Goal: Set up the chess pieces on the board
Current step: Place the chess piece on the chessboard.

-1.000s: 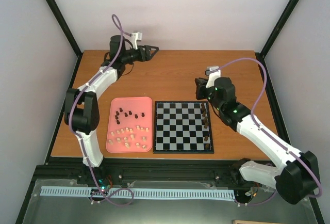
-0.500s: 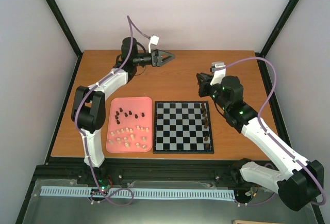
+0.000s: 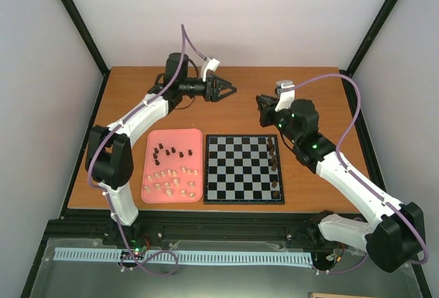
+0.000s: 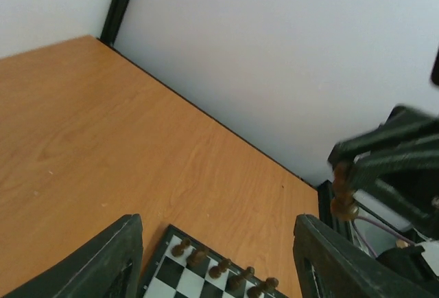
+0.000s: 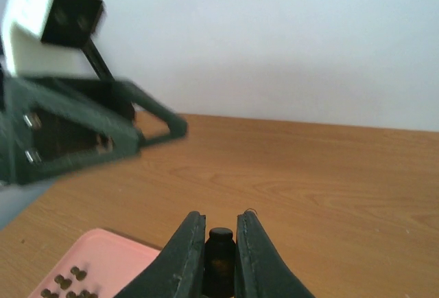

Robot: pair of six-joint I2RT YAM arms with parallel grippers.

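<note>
We see the right tool (image 5: 220, 224) clenched on one dark chess piece (image 5: 220, 250), raised beyond the board's (image 3: 245, 169) far right corner. The left tool (image 4: 218, 226) hangs released beyond the board's far edge. Other dark pieces (image 3: 274, 164) line the board's right column; more lie in the pink tray (image 3: 152, 140) left of it.

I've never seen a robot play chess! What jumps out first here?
The right end effector pinches one dark piece above the table beyond the board, facing the open left end effector. A row of dark pieces lines the board's right edge, and a pink tray on its left holds loose cream and dark pieces.
</note>
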